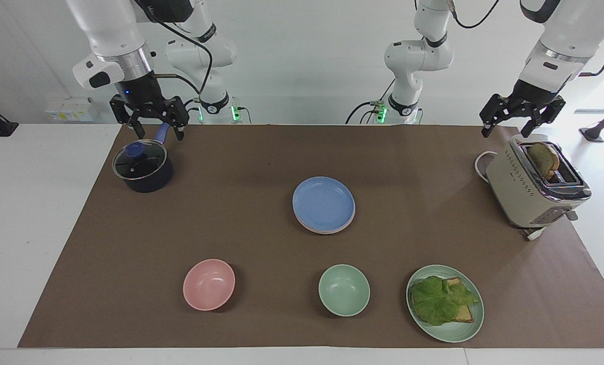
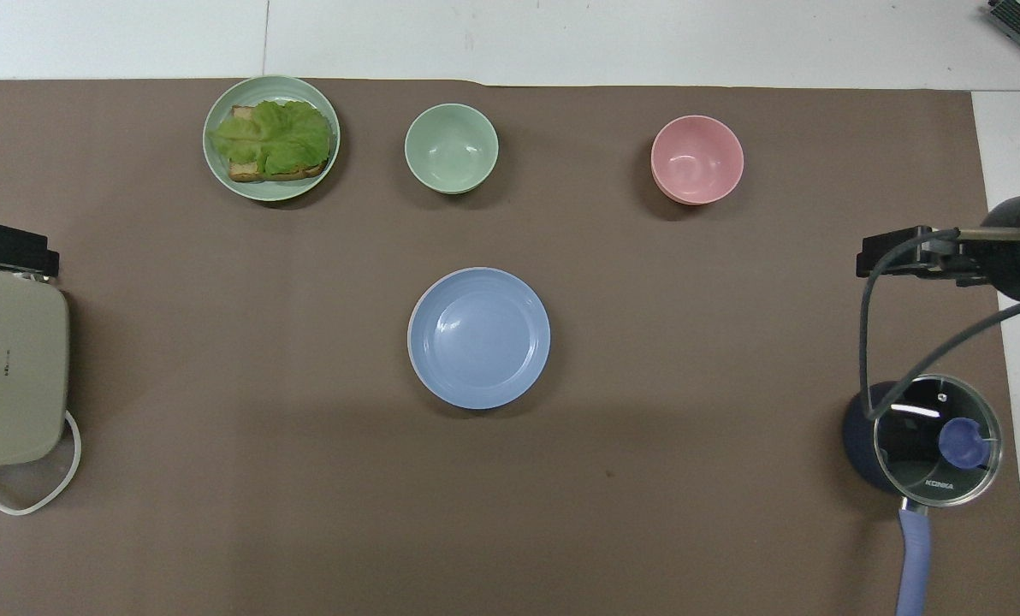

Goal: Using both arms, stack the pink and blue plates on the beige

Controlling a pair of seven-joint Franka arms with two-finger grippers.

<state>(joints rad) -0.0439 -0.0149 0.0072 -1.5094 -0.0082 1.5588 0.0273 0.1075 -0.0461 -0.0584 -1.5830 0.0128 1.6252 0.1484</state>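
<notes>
right gripper (image 1: 150, 123): up near the saucepan, fingers spread, empty
left gripper (image 1: 521, 120): waits over the toaster (image 1: 532, 185), spread, empty
blue plate (image 1: 324, 204): mid-mat, tops the stack
pink plate (image 1: 350, 221): only a rim shows beneath
beige plate: hidden, cannot tell
step: stack looks finished; keep both arms high and clear

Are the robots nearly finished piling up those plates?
It looks done: the blue plate tops the stack, with a pink plate edge showing beneath; the beige one is hidden. Both the right gripper and left gripper hang open and empty. Nothing appears left.
</notes>
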